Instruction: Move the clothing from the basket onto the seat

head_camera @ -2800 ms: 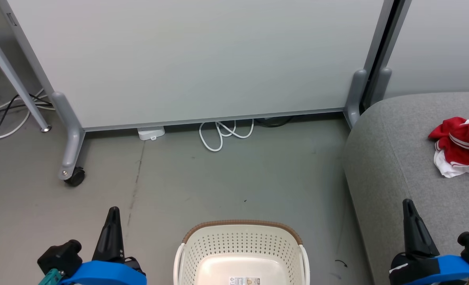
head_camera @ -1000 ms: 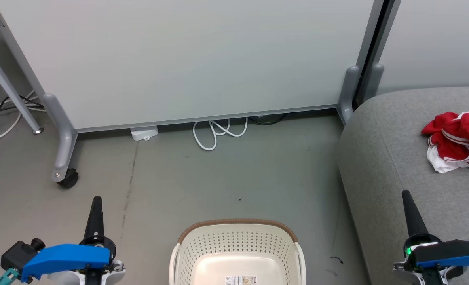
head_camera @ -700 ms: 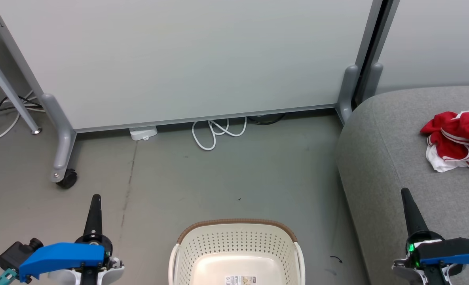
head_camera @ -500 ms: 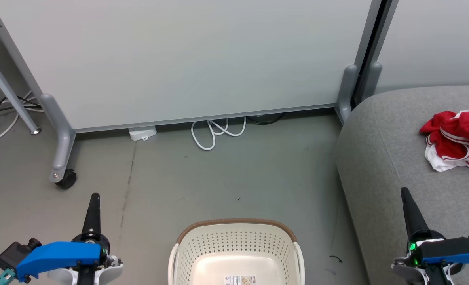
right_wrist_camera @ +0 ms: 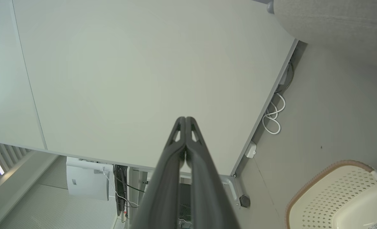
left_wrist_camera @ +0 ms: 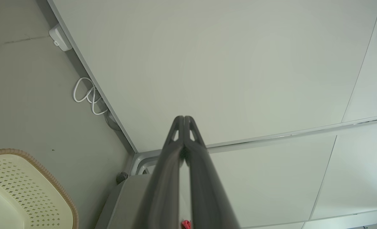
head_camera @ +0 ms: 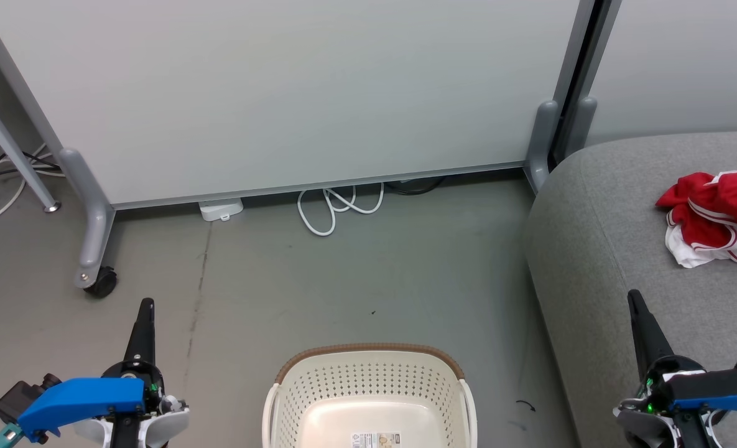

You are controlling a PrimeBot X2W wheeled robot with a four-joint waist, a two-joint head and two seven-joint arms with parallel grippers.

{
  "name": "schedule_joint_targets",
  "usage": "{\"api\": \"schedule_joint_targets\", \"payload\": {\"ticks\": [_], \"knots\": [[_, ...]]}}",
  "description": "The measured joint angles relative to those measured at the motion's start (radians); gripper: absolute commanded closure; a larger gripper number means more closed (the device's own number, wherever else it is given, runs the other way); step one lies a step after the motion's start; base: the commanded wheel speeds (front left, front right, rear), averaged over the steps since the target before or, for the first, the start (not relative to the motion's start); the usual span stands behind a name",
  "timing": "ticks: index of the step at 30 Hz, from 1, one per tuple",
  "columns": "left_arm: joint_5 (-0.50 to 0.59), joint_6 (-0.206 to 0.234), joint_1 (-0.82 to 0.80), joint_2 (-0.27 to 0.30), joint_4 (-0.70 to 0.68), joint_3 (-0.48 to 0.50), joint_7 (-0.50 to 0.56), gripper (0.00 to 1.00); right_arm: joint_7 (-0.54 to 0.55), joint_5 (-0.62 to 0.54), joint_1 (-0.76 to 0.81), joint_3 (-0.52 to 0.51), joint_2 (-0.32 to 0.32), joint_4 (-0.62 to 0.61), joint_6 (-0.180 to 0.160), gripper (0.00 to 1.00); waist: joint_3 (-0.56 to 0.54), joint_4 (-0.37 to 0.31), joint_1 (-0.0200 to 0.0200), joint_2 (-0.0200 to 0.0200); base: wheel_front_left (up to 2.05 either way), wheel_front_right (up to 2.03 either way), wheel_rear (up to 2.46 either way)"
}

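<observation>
A cream basket stands on a grey floor at the bottom centre of the head view, just left of a large grey seat. As much of its inside as can be seen is bare apart from a sticker on the bottom; its near part is cut off by the picture's edge. The clothing, a crumpled red heap with white trim, lies on the seat at the far right, well in from the cushion's rounded edge, so it seems unlikely to slide off.

The left tool hangs over the floor to the left of the basket. The right tool hangs over the front of the seat. Each has its two dark fingers pressed together, tips meeting, with nothing between them, and points about level towards a pale panel. Both are well apart from the clothing and the basket. This looks like a resting pose: with the basket apparently emptied, the job seems done and there is nothing left to carry. A white cable is looped on the floor below the panel.
</observation>
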Motion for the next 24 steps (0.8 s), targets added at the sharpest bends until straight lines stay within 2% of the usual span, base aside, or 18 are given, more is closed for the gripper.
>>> {"api": "schedule_joint_targets", "payload": {"ticks": [24], "knots": [[-0.171, -0.006, -0.015, -0.004, -0.003, 0.026, 0.044, 1.0, 0.044, 0.174, -0.018, -0.002, -0.001, 0.005, 0.0, 1.0, 0.003, -0.01, 0.0, 0.0, 0.0, 0.0, 0.0]]}}
